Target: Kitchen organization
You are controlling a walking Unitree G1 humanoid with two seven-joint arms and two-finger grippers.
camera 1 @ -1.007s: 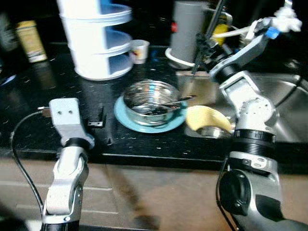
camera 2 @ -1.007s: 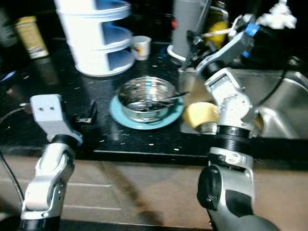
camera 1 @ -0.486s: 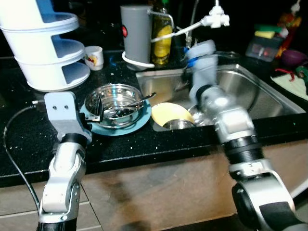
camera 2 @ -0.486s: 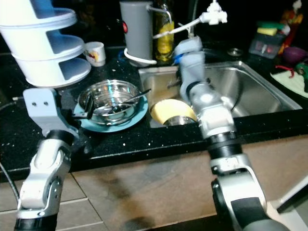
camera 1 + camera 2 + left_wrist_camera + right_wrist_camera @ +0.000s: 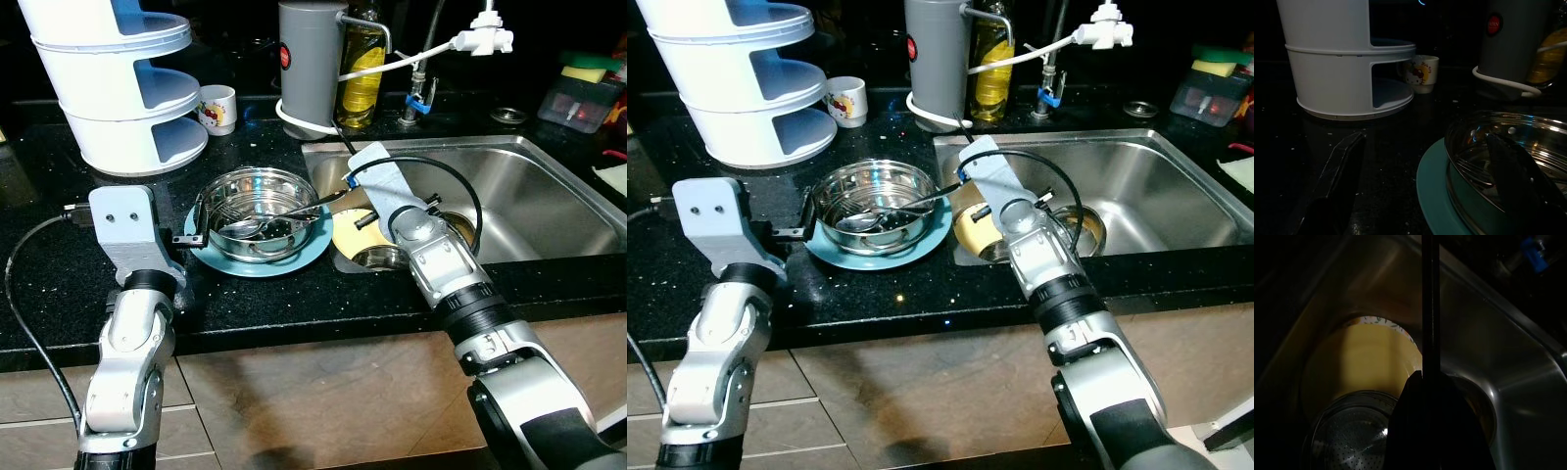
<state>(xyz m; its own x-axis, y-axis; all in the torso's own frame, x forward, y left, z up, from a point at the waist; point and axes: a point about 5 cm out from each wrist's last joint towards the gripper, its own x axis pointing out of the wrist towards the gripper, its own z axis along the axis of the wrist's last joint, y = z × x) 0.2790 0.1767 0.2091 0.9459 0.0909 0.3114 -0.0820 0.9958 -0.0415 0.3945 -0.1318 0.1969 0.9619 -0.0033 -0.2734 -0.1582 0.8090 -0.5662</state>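
Note:
A steel bowl (image 5: 260, 201) holding spoons sits on a teal plate (image 5: 294, 257) on the black counter. My left gripper (image 5: 196, 225) is open at the bowl's left side. In the left wrist view one finger (image 5: 1337, 181) lies over the counter and the other finger (image 5: 1518, 171) is just outside the bowl's left rim. My right arm (image 5: 377, 181) hangs over the left end of the sink (image 5: 549, 196). The right gripper (image 5: 1422, 374) is shut on a thin dark rod (image 5: 1430, 303), above a yellow plate (image 5: 1361, 357) and a steel strainer (image 5: 1349, 435).
A white tiered rack (image 5: 122, 88) and a small cup (image 5: 217, 106) stand at the back left. A grey canister (image 5: 309, 54), a yellow bottle (image 5: 362, 64) and the faucet (image 5: 470, 34) line the back. A sponge (image 5: 588, 73) lies far right.
The camera has swung and risen. My right arm came down from beside the grey canister to the sink's left end, still holding the rod. The left gripper reached the bowl's rim.

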